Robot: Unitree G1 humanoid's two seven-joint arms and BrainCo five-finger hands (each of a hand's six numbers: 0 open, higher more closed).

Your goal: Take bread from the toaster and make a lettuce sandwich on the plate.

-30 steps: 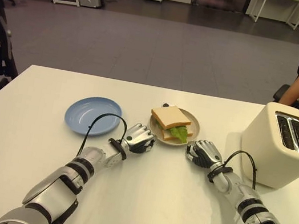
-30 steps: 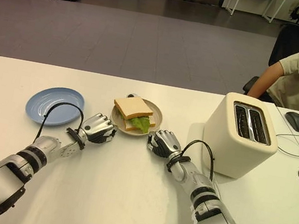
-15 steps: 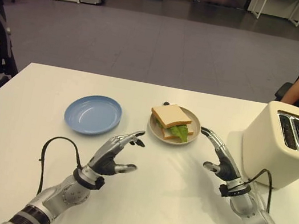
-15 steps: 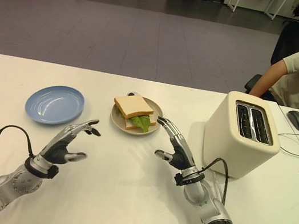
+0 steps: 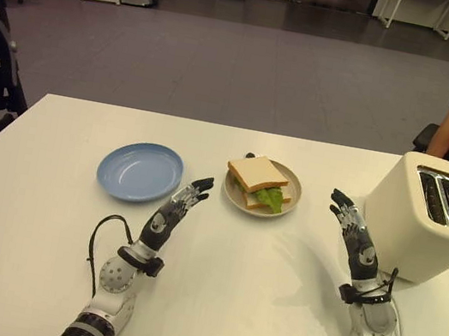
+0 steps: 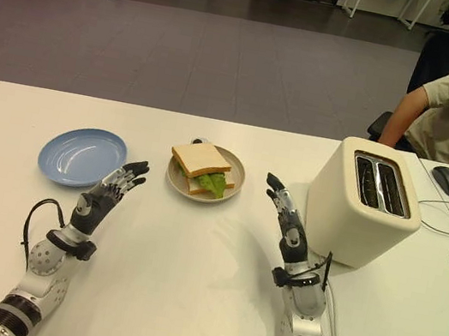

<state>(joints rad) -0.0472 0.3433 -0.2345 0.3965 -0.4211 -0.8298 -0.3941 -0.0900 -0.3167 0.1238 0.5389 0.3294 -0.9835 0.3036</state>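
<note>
Centrally on the table [image 5: 230, 282], the sandwich [image 5: 258, 184] with lettuce [image 5: 269, 199] peeking out sits on the tan plate [image 5: 295, 187]. The left hand [image 5: 170, 212] and right hand [image 5: 357, 237] flank it, raised, fingers spread, holding nothing. A blue plate [image 5: 140, 171] lies left, the toaster [image 5: 424, 219] right.

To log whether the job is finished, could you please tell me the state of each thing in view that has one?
sandwich, assembled: lettuce between two bread slices, on the beige plate.
blue plate, flat on the table, no food on it.
toaster, upright, no bread showing above its slots.
left hand, open, holding nothing.
right hand, open, holding nothing.
</note>
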